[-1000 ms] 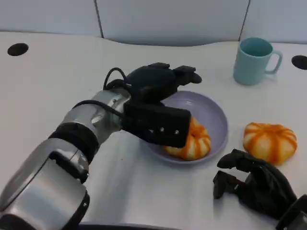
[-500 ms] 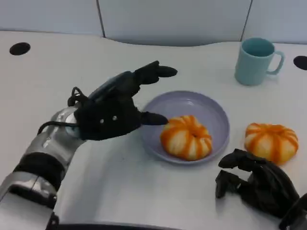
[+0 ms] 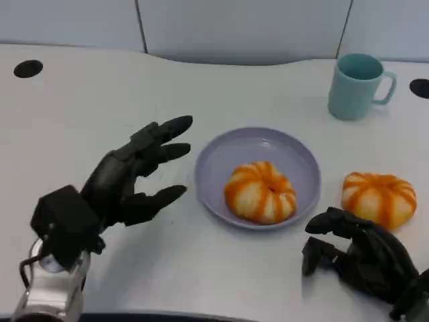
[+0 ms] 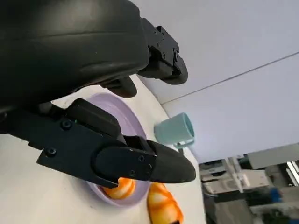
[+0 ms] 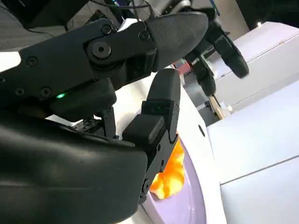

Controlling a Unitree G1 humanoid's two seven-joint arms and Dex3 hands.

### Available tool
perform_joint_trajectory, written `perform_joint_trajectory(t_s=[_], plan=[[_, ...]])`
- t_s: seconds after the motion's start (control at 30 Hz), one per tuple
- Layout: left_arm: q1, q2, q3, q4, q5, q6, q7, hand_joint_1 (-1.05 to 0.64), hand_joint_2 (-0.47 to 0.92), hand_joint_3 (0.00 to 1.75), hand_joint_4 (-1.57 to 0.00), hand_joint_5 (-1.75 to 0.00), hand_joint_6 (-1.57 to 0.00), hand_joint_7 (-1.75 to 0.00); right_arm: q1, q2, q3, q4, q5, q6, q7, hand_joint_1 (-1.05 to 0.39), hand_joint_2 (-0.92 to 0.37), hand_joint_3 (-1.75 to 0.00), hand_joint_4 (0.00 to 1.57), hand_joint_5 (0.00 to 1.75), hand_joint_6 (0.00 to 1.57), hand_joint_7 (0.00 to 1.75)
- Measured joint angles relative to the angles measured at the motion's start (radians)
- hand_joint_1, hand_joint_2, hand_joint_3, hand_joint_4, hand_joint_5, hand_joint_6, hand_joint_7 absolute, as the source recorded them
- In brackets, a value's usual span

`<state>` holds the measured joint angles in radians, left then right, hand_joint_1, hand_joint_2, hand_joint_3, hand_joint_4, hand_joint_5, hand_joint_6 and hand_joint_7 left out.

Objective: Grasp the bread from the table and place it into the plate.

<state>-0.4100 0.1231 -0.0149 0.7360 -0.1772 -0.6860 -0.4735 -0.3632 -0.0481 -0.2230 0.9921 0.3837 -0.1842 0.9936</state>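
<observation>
1. One bread roll [image 3: 260,192] lies in the lilac plate [image 3: 295,157]; a second bread roll [image 3: 377,198] sits on the table [image 3: 100,100] just right of the plate, near the right hand [image 3: 362,258].
2. The left hand [image 3: 131,178] hovers left of the plate, fingers spread and empty; judged best kept there, clear of the rim.
3. The right hand rests with fingers curled in on nothing; it should spread them, close over the second roll from above, then lift it across the rim without nudging the teal mug [image 3: 357,85] far right.

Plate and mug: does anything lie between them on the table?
No. In the head view the stretch of white table between the lavender plate and the teal mug is bare. The second bread lies nearer the robot, beside the plate.
</observation>
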Motion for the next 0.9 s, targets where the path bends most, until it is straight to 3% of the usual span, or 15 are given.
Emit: perform_joint_trajectory(t_s=[0.2, 0.33, 0.4, 0.5, 0.63, 0.8, 0.9], plan=[[0.103, -0.004, 0.07, -0.116, -0.153, 0.076, -0.106, -0.87, 0.92, 0.33, -0.21, -0.88, -0.39, -0.16, -0.002, 0.0, -0.002, 0.0, 0.0, 0.008, 0.0, -0.48, -0.92, -0.11, 0.64, 1.54, 0.81, 0.79], [0.18, -0.026, 0.102, -0.192, -0.222, 0.14, -0.127, -0.82, 0.92, 0.24, -0.2, -1.12, -0.48, -0.22, -0.004, -0.001, -0.004, 0.006, 0.0, 0.004, 0.001, -0.48, -0.92, -0.12, 0.65, 1.53, 0.81, 0.79], [0.223, -0.047, 0.119, -0.231, -0.267, 0.187, -0.134, -0.81, 0.92, 0.23, -0.16, -1.32, -0.48, -0.33, -0.003, -0.002, -0.003, 0.005, -0.002, 0.002, 0.001, -0.48, -0.92, -0.14, 0.64, 1.53, 0.81, 0.8], [0.272, -0.069, 0.141, -0.263, -0.297, 0.234, -0.135, -0.79, 0.92, 0.23, -0.09, -1.56, -0.27, -0.82, -0.002, -0.002, -0.002, 0.005, -0.004, -0.004, 0.001, -0.48, -0.92, -0.14, 0.64, 1.52, 0.8, 0.81], [0.31, -0.09, 0.166, -0.284, -0.306, 0.251, -0.134, -0.77, 0.92, 0.22, -0.1, -1.69, -0.16, -1.22, -0.001, -0.003, -0.002, 0.004, -0.004, -0.005, 0.001, -0.48, -0.92, -0.14, 0.65, 1.53, 0.8, 0.82], [0.321, -0.097, 0.195, -0.286, -0.307, 0.263, -0.134, -0.77, 0.92, 0.22, -0.13, -1.72, -0.12, -1.37, 0.0, -0.003, -0.002, 0.004, -0.004, -0.004, 0.001, -0.48, -0.92, -0.13, 0.65, 1.54, 0.8, 0.84], [0.328, -0.108, 0.201, -0.299, -0.306, 0.272, -0.126, -0.74, 0.92, 0.23, -0.18, -1.74, -0.07, -1.57, 0.0, -0.004, -0.002, 0.004, -0.004, -0.004, 0.001, -0.49, -0.92, -0.12, 0.63, 1.51, 0.79, 0.84]])
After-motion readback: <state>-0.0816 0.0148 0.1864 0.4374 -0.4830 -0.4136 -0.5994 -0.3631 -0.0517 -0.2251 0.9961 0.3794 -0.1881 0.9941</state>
